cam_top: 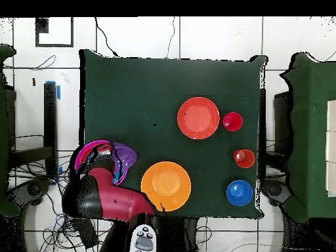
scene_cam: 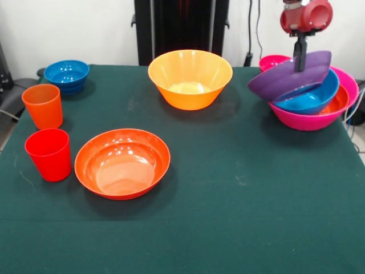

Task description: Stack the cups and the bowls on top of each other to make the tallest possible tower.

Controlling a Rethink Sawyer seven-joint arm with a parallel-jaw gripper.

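Observation:
At the table's right edge stands the tower: a large pink bowl holding a red-orange bowl and a blue bowl. A purple bowl sits tilted on top, and my gripper is shut on its near rim. From overhead the purple bowl shows beside the arm. A small pink-red bowl stands behind the tower. The orange cup and the red cup stand at the left, next to a shallow red-orange bowl.
A yellow-orange bowl stands at the far middle and a blue bowl at the far left corner. The tower is close to the table's right edge. Cables hang behind the table.

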